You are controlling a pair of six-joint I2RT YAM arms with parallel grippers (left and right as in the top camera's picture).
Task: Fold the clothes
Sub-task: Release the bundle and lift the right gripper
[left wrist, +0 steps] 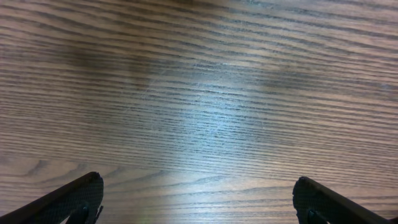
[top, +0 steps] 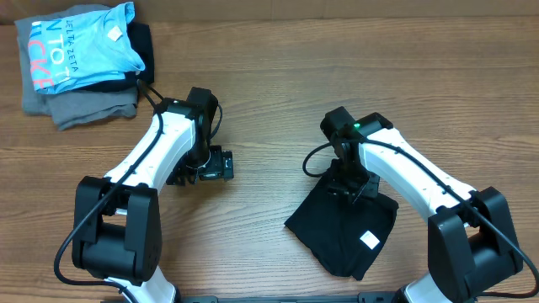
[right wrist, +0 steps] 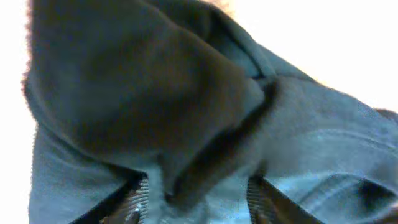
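The black T-shirt [top: 337, 231] is lying folded near the front-right edge of the surface [top: 278, 101], directly beneath the right hand [top: 349, 189], whose grip I cannot tell. The left hand [left wrist: 198, 190] is hanging spread wide, farther off.

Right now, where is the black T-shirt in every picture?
Overhead: the black T-shirt lies crumpled at the lower right, just below the right pincer.
Left wrist: not in it; only bare wooden table.
Right wrist: it fills nearly the whole picture, bunched above the fingers.
Shared landmark: the right pincer, at the shirt's top edge from overhead, along the bottom in its own view.
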